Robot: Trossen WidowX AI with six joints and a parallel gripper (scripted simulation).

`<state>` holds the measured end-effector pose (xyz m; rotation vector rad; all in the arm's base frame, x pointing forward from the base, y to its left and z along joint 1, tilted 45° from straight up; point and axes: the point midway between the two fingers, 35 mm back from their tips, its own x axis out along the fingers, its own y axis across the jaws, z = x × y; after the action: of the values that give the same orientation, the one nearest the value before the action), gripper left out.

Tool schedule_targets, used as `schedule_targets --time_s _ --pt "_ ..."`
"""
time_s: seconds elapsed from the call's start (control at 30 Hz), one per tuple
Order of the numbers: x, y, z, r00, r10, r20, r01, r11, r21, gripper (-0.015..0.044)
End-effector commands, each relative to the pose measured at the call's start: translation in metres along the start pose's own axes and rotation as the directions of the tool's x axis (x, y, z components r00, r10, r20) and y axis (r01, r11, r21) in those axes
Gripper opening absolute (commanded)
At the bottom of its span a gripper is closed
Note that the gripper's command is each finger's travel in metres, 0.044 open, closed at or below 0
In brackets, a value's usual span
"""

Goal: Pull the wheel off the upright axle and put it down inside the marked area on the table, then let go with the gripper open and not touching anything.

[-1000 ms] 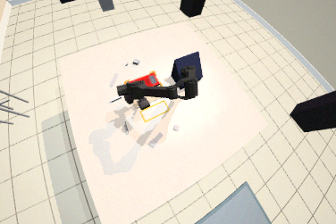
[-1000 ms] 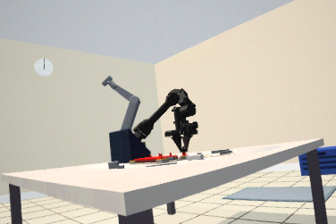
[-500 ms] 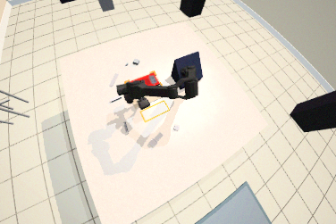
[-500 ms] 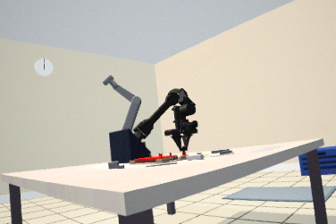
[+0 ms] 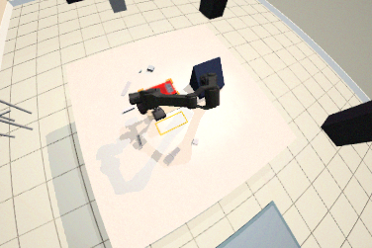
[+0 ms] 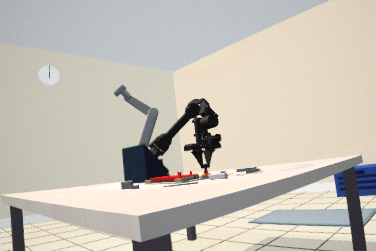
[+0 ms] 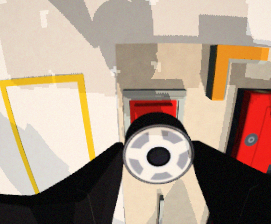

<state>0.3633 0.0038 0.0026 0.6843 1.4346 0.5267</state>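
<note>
The wheel [image 7: 136, 154], with a white spoked face and a black tyre, is between the fingertips of my gripper [image 7: 157, 148] [image 6: 205, 167], which is shut on it from both sides. The fingers point down, low over the table. The wheel's middle shows a dark round centre; the axle's shaft cannot be made out from it, and how far up the axle the wheel sits cannot be told. A red block [image 7: 153, 106] in a grey surround shows just behind the wheel. The marked area, a yellow outline [image 7: 88, 125] [image 5: 174, 127], is left of the wheel in the wrist view.
A red panel [image 7: 258, 112] [image 5: 160, 88] lies right of the wheel in the wrist view, with an orange corner bracket [image 7: 218, 75] beside it. A dark blue block [image 5: 216, 69] [image 6: 134, 164] stands by the arm's base. A small grey part [image 5: 150, 68] lies behind the panel.
</note>
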Motion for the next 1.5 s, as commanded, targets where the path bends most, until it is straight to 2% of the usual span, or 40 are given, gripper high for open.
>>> schedule_targets --time_s 0.0,1.47 --pt "-0.004 -0.001 0.001 1.0 -0.001 0.005 0.001 1.0 -0.001 0.0" --pt "-0.018 -0.001 0.001 1.0 0.0 0.008 0.0 1.0 0.001 0.0"
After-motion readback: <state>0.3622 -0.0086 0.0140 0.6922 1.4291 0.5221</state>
